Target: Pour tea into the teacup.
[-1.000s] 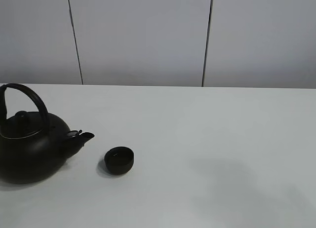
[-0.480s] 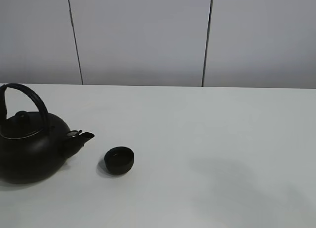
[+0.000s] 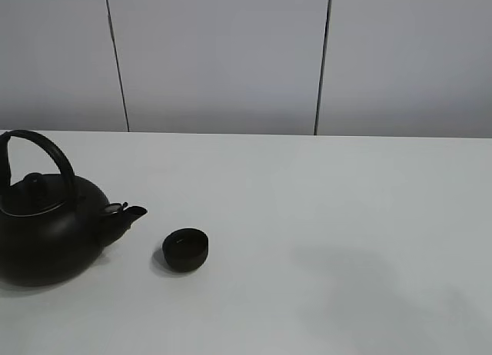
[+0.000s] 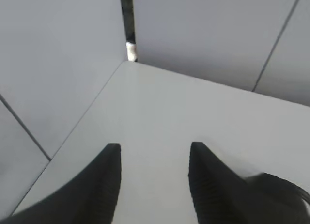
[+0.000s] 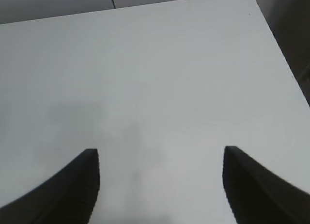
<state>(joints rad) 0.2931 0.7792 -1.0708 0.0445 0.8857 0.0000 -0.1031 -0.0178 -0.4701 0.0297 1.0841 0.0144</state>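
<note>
Simply, small matte black teacup (image 3: 185, 249) sits upright.

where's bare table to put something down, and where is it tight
Free: everything right of the teacup out to the table's right edge, and the strip between both items and the back wall. Crowded: the left front corner, where the kettle sits with its spout aimed at the cup across a narrow gap.
</note>
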